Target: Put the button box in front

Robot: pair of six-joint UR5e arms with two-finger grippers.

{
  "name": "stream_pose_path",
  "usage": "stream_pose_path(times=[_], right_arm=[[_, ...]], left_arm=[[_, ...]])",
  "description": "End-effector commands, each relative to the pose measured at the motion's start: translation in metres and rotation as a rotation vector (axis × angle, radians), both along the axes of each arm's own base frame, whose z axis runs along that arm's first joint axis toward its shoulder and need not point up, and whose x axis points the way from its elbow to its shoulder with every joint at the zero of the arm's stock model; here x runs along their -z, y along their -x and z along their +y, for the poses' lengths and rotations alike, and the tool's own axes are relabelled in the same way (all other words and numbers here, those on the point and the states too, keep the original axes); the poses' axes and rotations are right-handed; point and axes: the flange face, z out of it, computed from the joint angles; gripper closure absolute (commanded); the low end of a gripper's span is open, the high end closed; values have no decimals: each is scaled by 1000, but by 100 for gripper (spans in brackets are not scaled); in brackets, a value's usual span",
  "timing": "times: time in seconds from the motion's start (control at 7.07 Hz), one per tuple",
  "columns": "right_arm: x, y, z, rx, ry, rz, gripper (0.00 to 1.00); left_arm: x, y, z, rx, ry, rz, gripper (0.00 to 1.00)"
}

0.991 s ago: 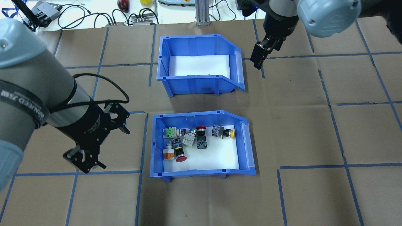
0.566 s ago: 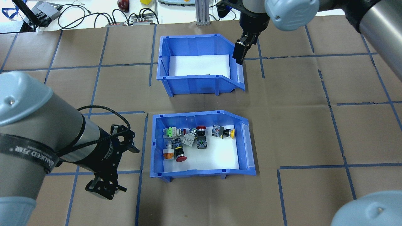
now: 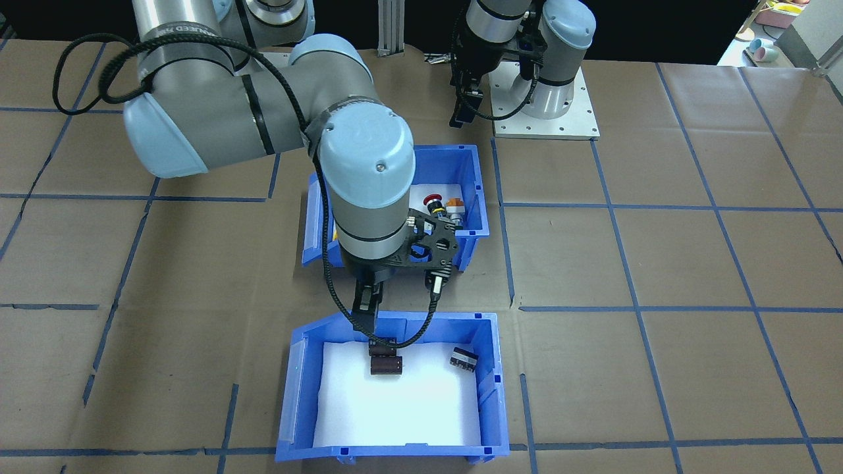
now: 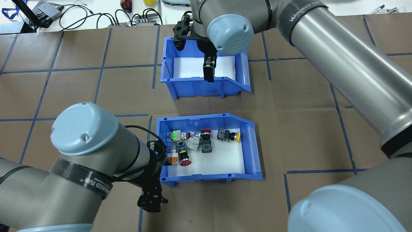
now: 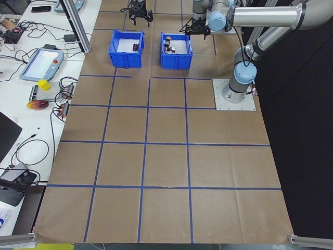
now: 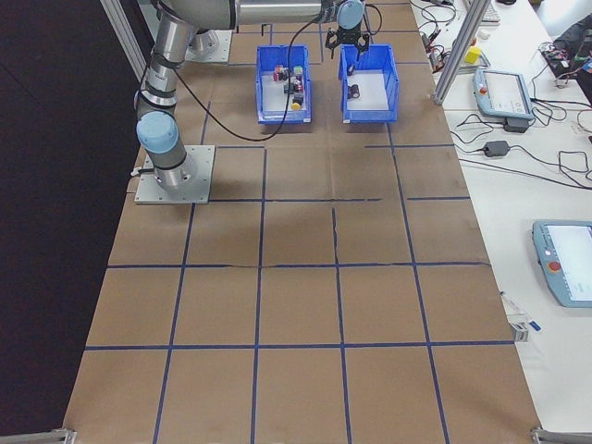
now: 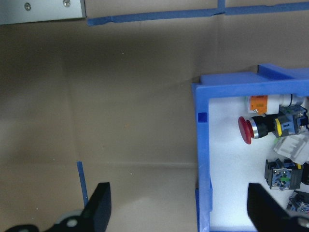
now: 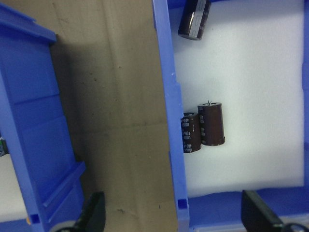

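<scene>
since the earlier frame both arms swung inward: left pincer (image 7: 176, 212) (spread) straddles the button box (image 4: 206, 120) wall; right pincer (image 8: 169, 220) spread likewise over the capacitor bin wall; lower squarely before closing.

1. In the front-facing view the right arm covers most of the button box (image 3: 475, 197).
2. The left gripper (image 4: 151, 201) sits partly behind its own arm overhead.
3. Both side views show the bins' contents too small to identify.
</scene>
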Motion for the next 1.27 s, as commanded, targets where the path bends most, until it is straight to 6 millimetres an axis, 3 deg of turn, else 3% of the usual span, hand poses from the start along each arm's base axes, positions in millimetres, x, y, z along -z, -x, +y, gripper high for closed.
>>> stream_pose_path(times=[0.0, 0.14, 0.28, 0.57, 0.71, 0.85, 0.99, 1.13], right_arm=[[31, -32, -4, -47, 52, -11, 0], [49, -40, -4, -50, 36, -6, 0], [70, -49, -5, -59, 33, -5, 0], [105, -65, -7, -73, 31, -7, 1], [99, -63, -6, -74, 39, -1, 34], [87, -59, -8, -73, 59, 20, 60], [82, -57, -7, -76, 67, 34, 72], [78, -56, -7, -74, 71, 32, 85]], left_arm=[[18, 21, -17, -17, 32, 13, 5], [27, 36, -14, -22, 17, 5, 7], [38, 49, -12, 10, 24, 2, 2], [52, 56, -16, 28, 25, 6, 3], [61, 54, -13, 33, 38, 10, 3], [75, 51, -8, 27, 68, 18, 2], [93, 49, -4, 21, 83, 25, 3], [99, 50, -4, -12, 66, 23, 10]])
